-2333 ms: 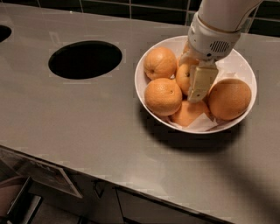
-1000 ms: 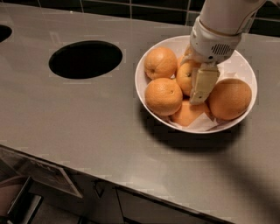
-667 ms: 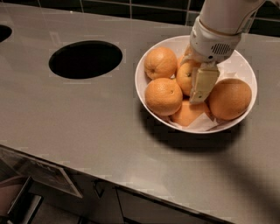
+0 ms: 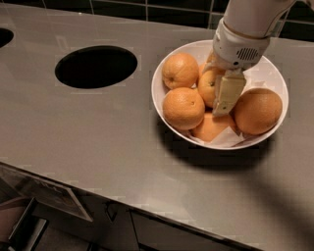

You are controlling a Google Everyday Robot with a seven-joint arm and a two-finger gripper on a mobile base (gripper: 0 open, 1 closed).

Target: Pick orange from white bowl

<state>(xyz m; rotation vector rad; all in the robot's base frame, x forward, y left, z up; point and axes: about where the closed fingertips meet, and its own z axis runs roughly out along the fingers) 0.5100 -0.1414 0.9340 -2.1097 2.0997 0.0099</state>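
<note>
The grey counter fills nearly the whole view, its back edge running along a dark tiled wall. A black oval hole is cut into it toward the back-left corner, and part of a second hole shows at the left edge.

The white bowl stands near the counter's back-right corner, close beside the oval hole. The white arm comes in from the back-right corner and reaches down into it. The end effector is low in the middle of the bowl, among the fruit. A cream pad of it lies against the right side of the orange. Whether it is clenched on the fruit or released cannot be told.

Five fruits fill the bowl. The largest fruit sits on the right side. A round deep-orange fruit is on the front left, another fruit on the back left, and a half-covered one at the front. The orange lies in the centre, touching its neighbours, with a small dark stem mark on its skin.
</note>
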